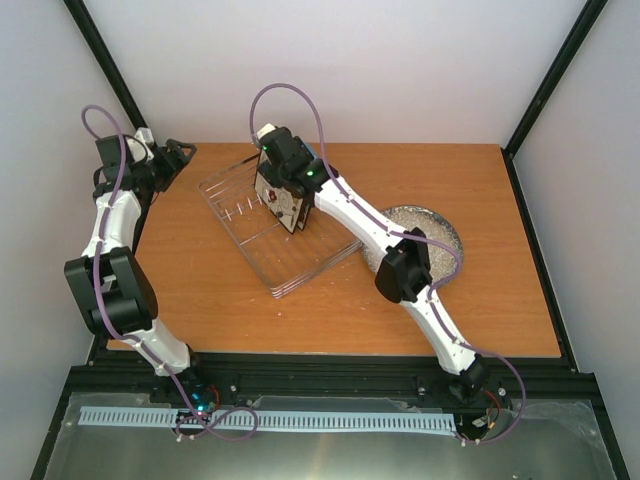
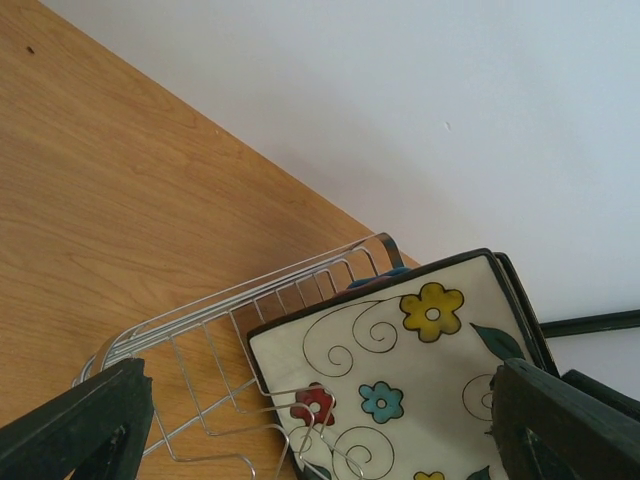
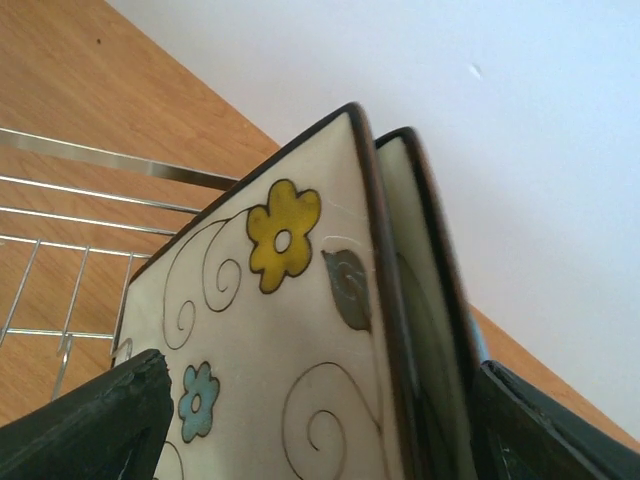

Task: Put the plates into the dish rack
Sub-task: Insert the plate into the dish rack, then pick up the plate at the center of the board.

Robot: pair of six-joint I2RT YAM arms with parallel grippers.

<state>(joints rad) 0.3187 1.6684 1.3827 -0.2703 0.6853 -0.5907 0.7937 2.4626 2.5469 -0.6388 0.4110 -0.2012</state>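
The wire dish rack [image 1: 250,235] lies mid-table. Two square cream plates with coloured flowers and dark rims [image 1: 285,207] stand upright in it, side by side. My right gripper [image 1: 283,192] hangs over them, open, one finger on each side of the pair. In the right wrist view the front plate [image 3: 270,330] and the one behind it [image 3: 425,290] fill the gap of that gripper [image 3: 320,420]. A round grey speckled plate [image 1: 432,232] lies flat on the table to the right, partly under my right arm. My left gripper [image 1: 185,152] is open at the back left, holding nothing.
In the left wrist view the rack's rim [image 2: 200,320] and a flowered plate [image 2: 400,370] show between the open fingers, with a sliver of blue [image 2: 368,284] behind the plate. White walls and black frame posts close in the table on three sides.
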